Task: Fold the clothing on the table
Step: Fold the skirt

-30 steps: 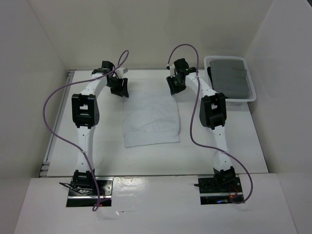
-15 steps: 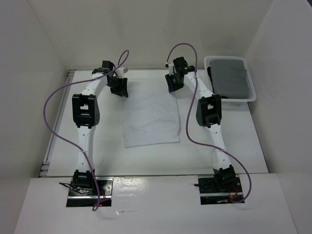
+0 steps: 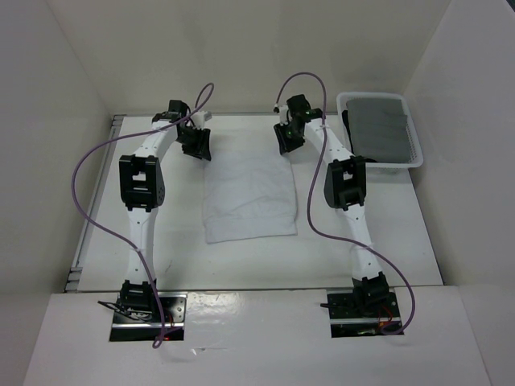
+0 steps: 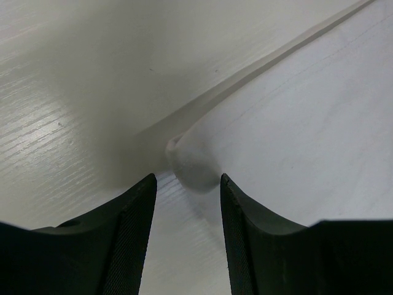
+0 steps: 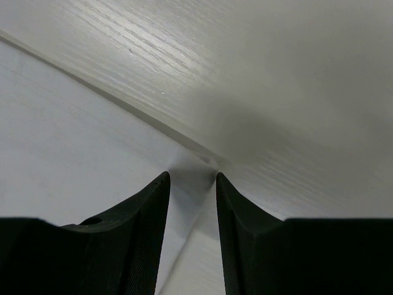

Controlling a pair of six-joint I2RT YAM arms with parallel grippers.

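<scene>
1. Top external view. The clothing point(image 3: 248, 193), a white, soft, faintly wrinkled rectangle of fabric, lies flat in the middle of the table point(image 3: 173, 241), a plain white rectangular top with a thin metal rail at its edge. The left gripper point(image 3: 197, 145) is at the far left corner of the clothing and the right gripper point(image 3: 287, 138) at the far right corner. At far right stands a small white plastic basket point(image 3: 348, 101) holding a dark grey cloth point(image 3: 382, 129).
2. Left wrist view. The left gripper point(image 4: 187, 179) has its two dark jaws moderately parted. They sit on either side of a slightly raised corner of the clothing point(image 4: 307, 123) and do not clamp it. The grained table point(image 4: 73, 92) shows to the left.
3. Right wrist view. The right gripper point(image 5: 191, 176) has its jaws somewhat narrower but still apart. A corner of the clothing point(image 5: 61, 123) lies just ahead between the tips, unclamped. The table point(image 5: 276, 92) fills the upper right.
</scene>
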